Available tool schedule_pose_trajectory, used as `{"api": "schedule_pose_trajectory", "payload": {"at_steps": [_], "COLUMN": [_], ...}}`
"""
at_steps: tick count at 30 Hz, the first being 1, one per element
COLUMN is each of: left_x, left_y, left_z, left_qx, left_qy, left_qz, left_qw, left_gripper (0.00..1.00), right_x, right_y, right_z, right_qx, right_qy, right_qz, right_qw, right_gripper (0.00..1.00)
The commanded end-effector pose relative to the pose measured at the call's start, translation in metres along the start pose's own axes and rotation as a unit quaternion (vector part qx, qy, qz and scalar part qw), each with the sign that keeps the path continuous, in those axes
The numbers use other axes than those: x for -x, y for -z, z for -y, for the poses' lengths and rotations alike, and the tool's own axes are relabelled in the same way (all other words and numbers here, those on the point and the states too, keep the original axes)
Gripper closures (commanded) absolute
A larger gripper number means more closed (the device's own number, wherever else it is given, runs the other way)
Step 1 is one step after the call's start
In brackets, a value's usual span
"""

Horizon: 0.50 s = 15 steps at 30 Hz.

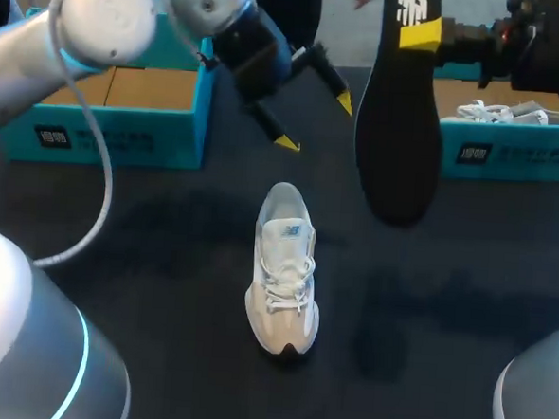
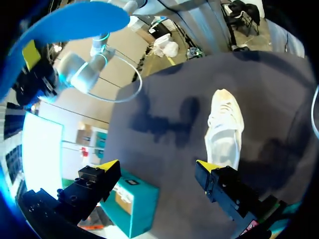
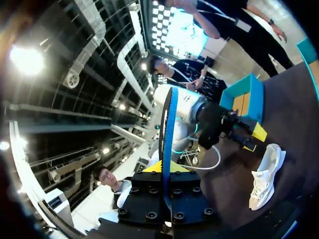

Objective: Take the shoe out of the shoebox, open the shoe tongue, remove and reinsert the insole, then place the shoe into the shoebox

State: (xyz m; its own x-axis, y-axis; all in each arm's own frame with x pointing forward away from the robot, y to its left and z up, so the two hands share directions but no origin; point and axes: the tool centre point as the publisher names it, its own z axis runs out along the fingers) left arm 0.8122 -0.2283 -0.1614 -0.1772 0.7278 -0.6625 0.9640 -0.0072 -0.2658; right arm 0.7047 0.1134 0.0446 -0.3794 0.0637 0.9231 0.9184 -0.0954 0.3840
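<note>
Silver-white arms bear cyan rings, grey cable, black yellow-tipped tools.

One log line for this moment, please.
insole out, not reinserted | right gripper shut on insole, held above table | left gripper open, empty, above table behind shoe | shoe upright on table

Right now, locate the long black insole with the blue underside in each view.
Head view: insole hangs from the right gripper, right of the white lace-up sneaker.
Left wrist view: insole's blue underside far ahead, in the right gripper.
Right wrist view: insole edge-on in that gripper.
Shared landmark: the sneaker.
</note>
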Motion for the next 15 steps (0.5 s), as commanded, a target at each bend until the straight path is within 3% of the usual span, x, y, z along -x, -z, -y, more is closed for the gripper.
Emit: {"api": "schedule_pose_trajectory", "payload": {"at_steps": [1, 11, 15], "left_x": [-0.004, 0.004, 0.007], "left_y": [0.006, 0.020, 0.023], "left_z": [0.011, 0.024, 0.029], "left_qx": [0.005, 0.005, 0.000], "left_qy": [-0.011, -0.041, -0.047], "left_qz": [0.177, 0.239, 0.258], "left_qw": [0.984, 0.970, 0.965], "left_gripper": [0.00, 0.00, 0.00], "right_x": [0.011, 0.041, 0.046], "right_y": [-0.001, 0.006, 0.009], "right_z": [-0.002, -0.010, -0.015], "right_qx": [0.004, 0.022, 0.030], "right_qy": [-0.017, -0.083, -0.072], "right_qz": [-0.008, -0.014, -0.001], "right_qw": [1.000, 0.996, 0.997], "right_gripper": [1.00, 1.00, 1.00]}}
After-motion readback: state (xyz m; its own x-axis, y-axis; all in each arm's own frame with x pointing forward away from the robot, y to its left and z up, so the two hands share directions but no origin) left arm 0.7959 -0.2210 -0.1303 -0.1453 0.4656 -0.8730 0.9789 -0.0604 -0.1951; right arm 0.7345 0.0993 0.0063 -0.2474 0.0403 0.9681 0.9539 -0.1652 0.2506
